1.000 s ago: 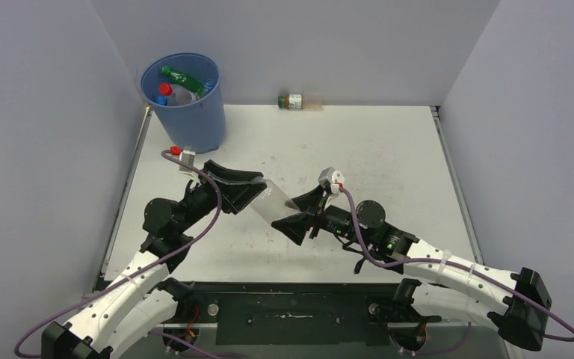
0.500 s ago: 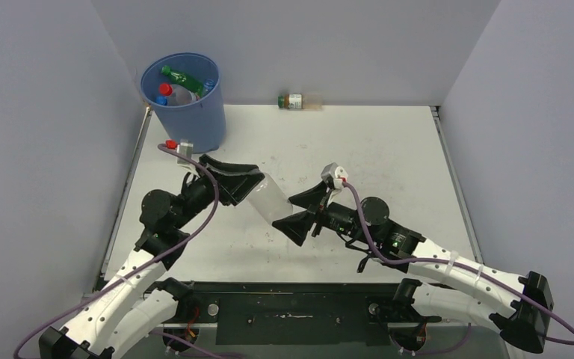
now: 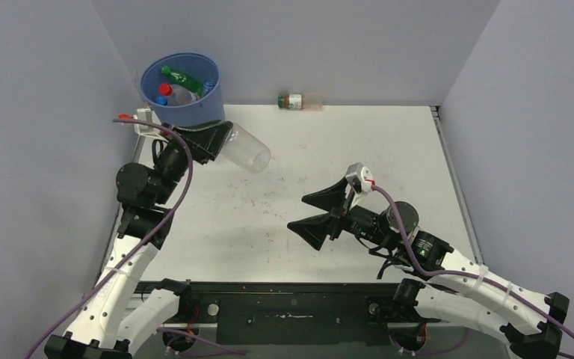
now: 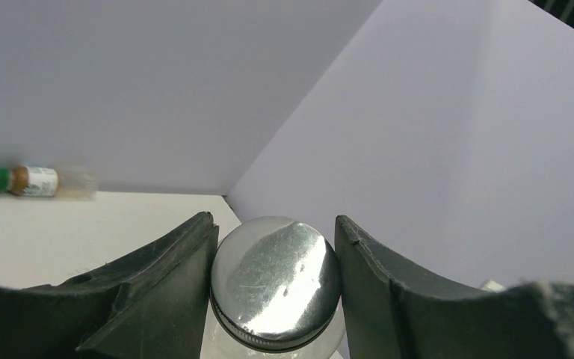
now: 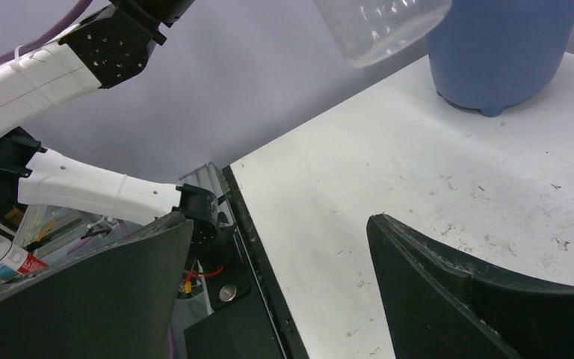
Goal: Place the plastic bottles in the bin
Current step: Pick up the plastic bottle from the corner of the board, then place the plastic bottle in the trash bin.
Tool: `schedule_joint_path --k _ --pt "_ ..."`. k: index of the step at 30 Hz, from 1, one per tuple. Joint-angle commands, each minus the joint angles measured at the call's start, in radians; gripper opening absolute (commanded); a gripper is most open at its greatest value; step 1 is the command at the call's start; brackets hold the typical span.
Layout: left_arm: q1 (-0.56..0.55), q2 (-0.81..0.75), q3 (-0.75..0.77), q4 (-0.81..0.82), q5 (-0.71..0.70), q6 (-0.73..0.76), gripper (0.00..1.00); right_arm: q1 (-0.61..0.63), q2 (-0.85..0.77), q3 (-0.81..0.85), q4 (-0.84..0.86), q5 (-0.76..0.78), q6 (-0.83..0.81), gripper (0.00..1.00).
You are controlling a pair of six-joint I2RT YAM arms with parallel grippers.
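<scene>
The left gripper is clamping a clear bottle at its capped end and holding it aloft just beside the blue bin, not yet over the opening. The right gripper is hovering above the table with jaws spread wide and nothing between them. Several bottles, a green one among them, are already lying in the bin, while one small bottle is waiting on its side at the table's far edge.
</scene>
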Motion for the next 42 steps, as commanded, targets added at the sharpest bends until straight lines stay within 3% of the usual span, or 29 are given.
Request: schedule_joint_path --k 1,3,7,11,17,23,30,35,37,41,42 --pt "0.055 -0.006 0.129 -0.061 -0.092 0.084 0.0 -0.003 -0.038 0.009 0.011 0.044 -0.002 0.9" --pt "0.08 -0.008 0.168 -0.087 -0.133 0.116 0.0 -0.004 -0.044 0.003 0.0 0.084 -0.002 0.9" --pt "0.104 0.013 0.287 -0.153 -0.371 0.33 0.0 -0.004 -0.094 -0.062 0.002 0.242 0.056 0.9" --pt "0.139 0.148 0.383 -0.095 -0.571 0.506 0.0 -0.003 -0.121 -0.124 -0.004 0.328 0.107 0.9" --pt "0.193 0.44 0.506 0.136 -0.565 0.6 0.0 -0.004 -0.141 -0.138 -0.157 0.436 0.097 0.9" --pt "0.225 0.679 0.57 0.489 -0.502 0.72 0.0 -0.003 -0.224 -0.245 -0.135 0.453 0.118 0.9" --pt "0.228 0.93 0.802 0.409 -0.506 0.848 0.0 -0.003 -0.171 -0.288 -0.066 0.438 0.117 0.9" --pt "0.237 1.061 0.933 0.309 -0.501 0.837 0.0 -0.005 -0.143 -0.292 -0.049 0.445 0.1 0.9" --pt "0.238 1.104 0.963 0.273 -0.507 0.818 0.07 -0.005 -0.137 -0.29 -0.05 0.455 0.092 0.9" --pt "0.238 1.13 0.958 0.282 -0.512 0.78 0.34 -0.005 -0.117 -0.285 -0.051 0.465 0.087 0.9" --pt "0.238 1.131 0.957 0.285 -0.508 0.776 0.36 -0.005 -0.113 -0.285 -0.05 0.466 0.088 0.9"
